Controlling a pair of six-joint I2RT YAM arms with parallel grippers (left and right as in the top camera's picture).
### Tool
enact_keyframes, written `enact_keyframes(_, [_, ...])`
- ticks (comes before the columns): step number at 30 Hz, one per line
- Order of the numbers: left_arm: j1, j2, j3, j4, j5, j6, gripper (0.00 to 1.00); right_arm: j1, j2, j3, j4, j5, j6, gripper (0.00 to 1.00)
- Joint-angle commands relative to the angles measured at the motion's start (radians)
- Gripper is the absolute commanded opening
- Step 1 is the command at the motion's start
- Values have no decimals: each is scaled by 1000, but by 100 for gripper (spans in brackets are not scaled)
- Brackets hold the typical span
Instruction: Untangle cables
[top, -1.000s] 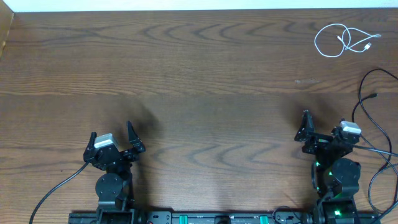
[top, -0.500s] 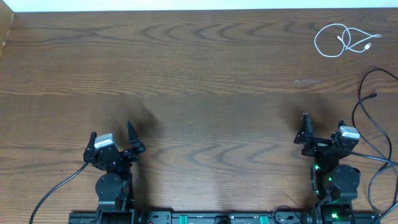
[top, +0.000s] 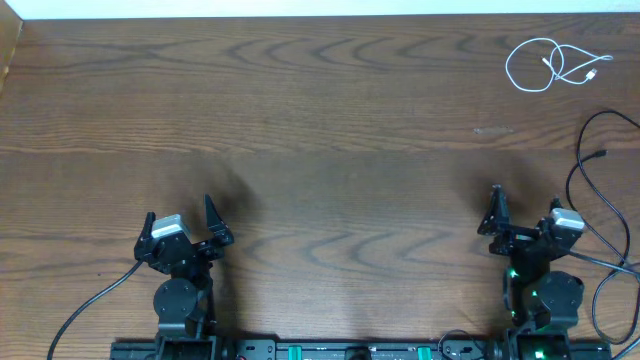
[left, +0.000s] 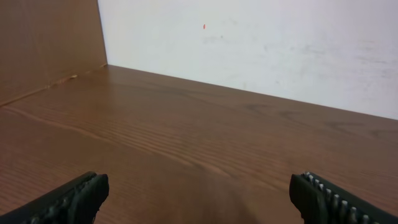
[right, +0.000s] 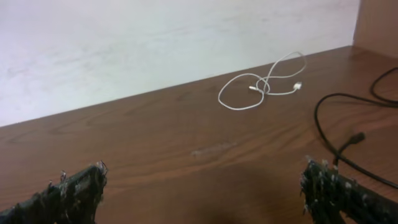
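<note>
Presently: white cable (top: 553, 64) lies at the far right corner of the table (top: 320, 120), near the far edge. It is a thin, round, glossy cord, limp, laid in one large oval loop with a smaller loop crossing over it at the right. Its long axis runs left to right along the far edge. One small plug end sits inside the loops; the other points out to the right.

Black cable (top: 570, 183) lies nearer the robot, along the right edge and well apart from the white one. It is a thin matte cord in open sweeping curves. Its small plug end points up and to the right in the overhead view. Its far portion runs off the right edge of the view, so the full course cannot be traced.

Table: brown wood-grain surface, smooth, with a low sheen. A white wall (left: 249, 37) stands behind it.

Right gripper (top: 525, 214) sits at the near right, just left of the black cable's curve, its jaws spread wide and clamped on nothing. Left gripper (top: 181, 222) is at the near left, well apart from both cables, jaws likewise spread wide. The fingers (left: 329, 198) are black with ribbed inner faces.
</note>
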Motion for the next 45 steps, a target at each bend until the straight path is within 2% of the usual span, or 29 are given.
enact_keyframes(1, [5,-6,-21,-34,2,-1,98,-7,-35,-5,-21,-9,-23,99])
enact_keyframes(10, [5,-6,-21,-34,2,-1,98,-28,-148,-5,-128,-10,-40,99])
enact_keyframes(45, [5,-6,-21,-34,2,-1,98,-97,-147,-5,-137,-63,-62,99])
